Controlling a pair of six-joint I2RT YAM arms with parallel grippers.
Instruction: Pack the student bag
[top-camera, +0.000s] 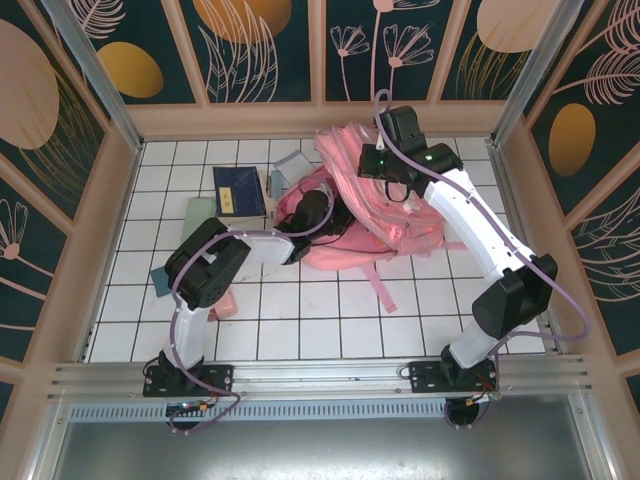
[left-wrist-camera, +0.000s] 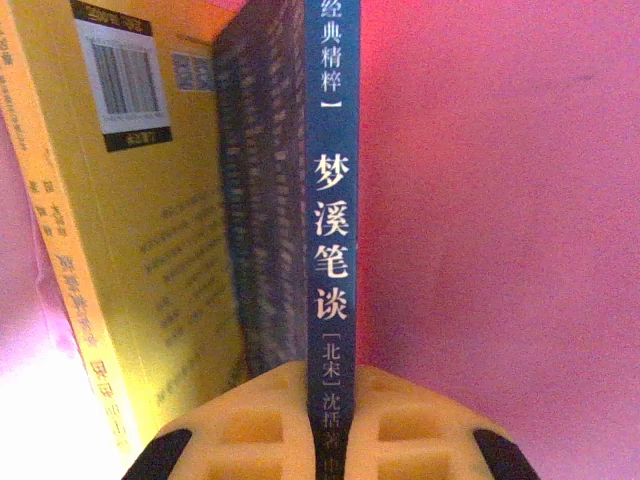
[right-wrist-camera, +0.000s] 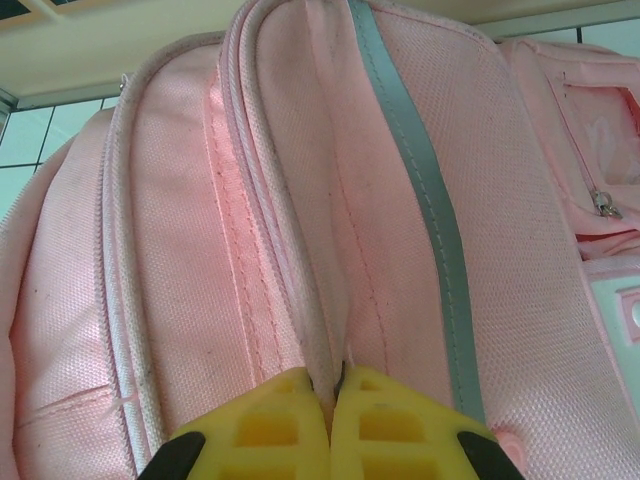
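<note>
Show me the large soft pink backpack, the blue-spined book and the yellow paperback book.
large soft pink backpack (right-wrist-camera: 180, 250): right wrist view, fabric panel.
blue-spined book (left-wrist-camera: 331, 200): left wrist view, spine.
yellow paperback book (left-wrist-camera: 150, 250): left wrist view, cover.

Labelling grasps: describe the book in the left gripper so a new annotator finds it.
Find the big pink student bag; the left gripper is inside it. Pinched between its yellow fingertips is the blue-spined book, spine facing the wrist camera. White Chinese characters on blue set it apart from the yellow barcoded book beside it.

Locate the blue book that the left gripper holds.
Left wrist view: the blue book is inside the student bag, beside a yellow book, pinched by the left gripper.
</note>
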